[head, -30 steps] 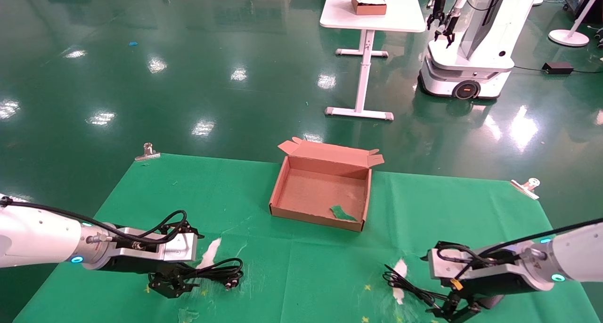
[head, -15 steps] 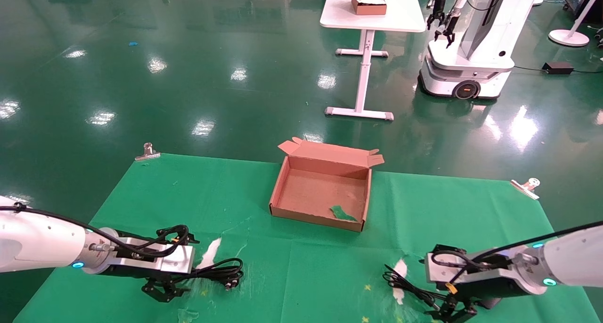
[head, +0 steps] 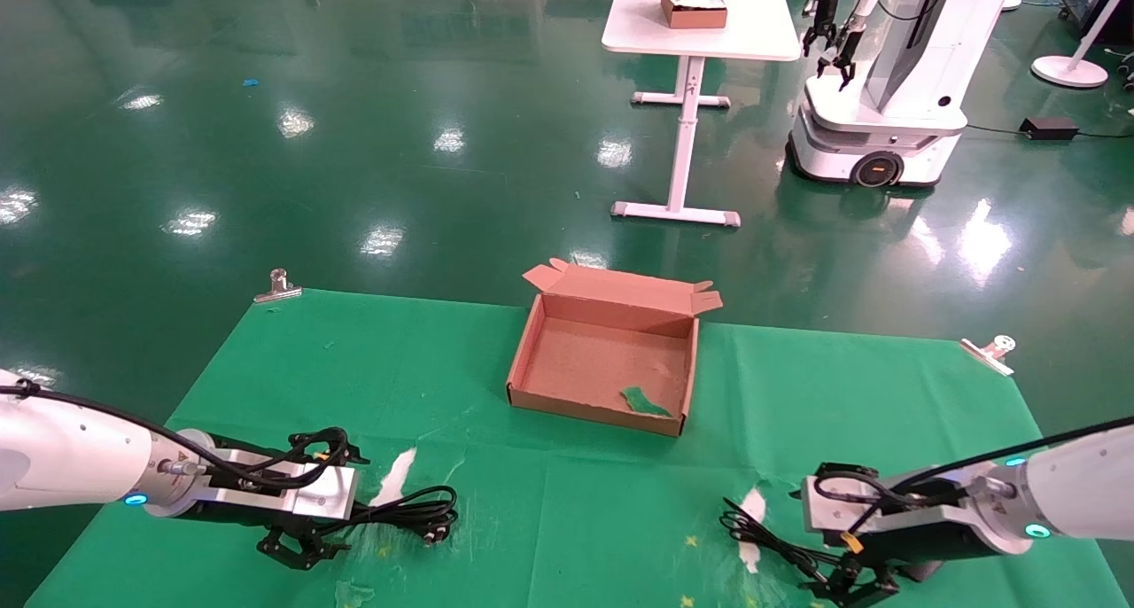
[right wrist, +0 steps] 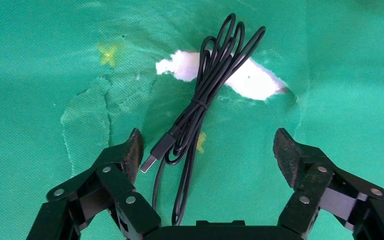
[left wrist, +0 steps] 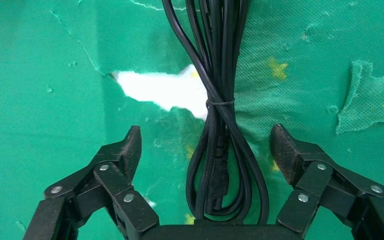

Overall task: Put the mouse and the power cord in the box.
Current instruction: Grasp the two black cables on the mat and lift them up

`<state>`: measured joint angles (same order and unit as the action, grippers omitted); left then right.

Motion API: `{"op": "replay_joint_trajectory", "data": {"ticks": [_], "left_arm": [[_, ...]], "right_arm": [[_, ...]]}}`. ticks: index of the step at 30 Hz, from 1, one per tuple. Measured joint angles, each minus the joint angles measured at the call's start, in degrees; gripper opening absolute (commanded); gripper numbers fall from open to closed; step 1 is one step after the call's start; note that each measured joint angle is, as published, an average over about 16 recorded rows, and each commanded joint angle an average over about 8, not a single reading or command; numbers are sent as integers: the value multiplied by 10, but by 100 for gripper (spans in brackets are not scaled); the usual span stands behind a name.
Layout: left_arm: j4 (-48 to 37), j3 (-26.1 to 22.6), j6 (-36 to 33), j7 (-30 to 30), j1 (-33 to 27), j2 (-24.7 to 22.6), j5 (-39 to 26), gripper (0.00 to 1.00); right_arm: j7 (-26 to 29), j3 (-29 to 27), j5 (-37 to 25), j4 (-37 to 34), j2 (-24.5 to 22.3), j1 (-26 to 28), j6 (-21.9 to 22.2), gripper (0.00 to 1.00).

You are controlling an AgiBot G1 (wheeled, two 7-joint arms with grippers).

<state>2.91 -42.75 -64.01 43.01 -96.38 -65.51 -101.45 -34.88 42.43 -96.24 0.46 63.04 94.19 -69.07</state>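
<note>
Left gripper (left wrist: 206, 150) first: your fingers are spread wide, one pad on each side of the power cord (left wrist: 220, 125), neither touching it. In the left wrist view the bundle runs straight up the middle of the frame from between the pads, so its long axis runs straight away from your palm and crosses the line along which the fingers close — a squeeze should catch every strand. The small tie cinches it just above the pads; the looped end lies nearest the palm. In the head view the left gripper (head: 297, 550) sits at lower left, and the power cord (head: 403, 510) stretches from it toward frame centre, with the chunky plug at the far, right-hand end.

Right gripper (right wrist: 207, 152) is also wide open, low over the thin cable of the mouse (right wrist: 200, 107). That bundle runs up the frame, leaning slightly right, its slim connector pointing back toward the lower left, just beside one pad. You cannot see the mouse body in either view. In the head view the right gripper (head: 855, 581) is at the lower right edge, with the cable (head: 766, 537) fanning out to its upper left.

Beyond both, the box (head: 532, 342) lies open at frame centre, well apart from either gripper — your right is marginally nearer. Only a green scrap (head: 645, 401) lies inside.
</note>
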Motion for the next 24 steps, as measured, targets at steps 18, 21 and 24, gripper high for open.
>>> {"op": "replay_joint_trajectory", "data": {"ticks": [18, 21, 24], "left_arm": [[3, 1, 0, -3, 2, 0, 2, 0], [3, 1, 0, -3, 2, 0, 2, 0], [3, 1, 0, -3, 2, 0, 2, 0]], "right_arm": [[1, -1, 2, 3, -1, -1, -2, 0], [1, -1, 2, 3, -1, -1, -2, 0], [1, -1, 2, 3, -1, -1, -2, 0]]}}
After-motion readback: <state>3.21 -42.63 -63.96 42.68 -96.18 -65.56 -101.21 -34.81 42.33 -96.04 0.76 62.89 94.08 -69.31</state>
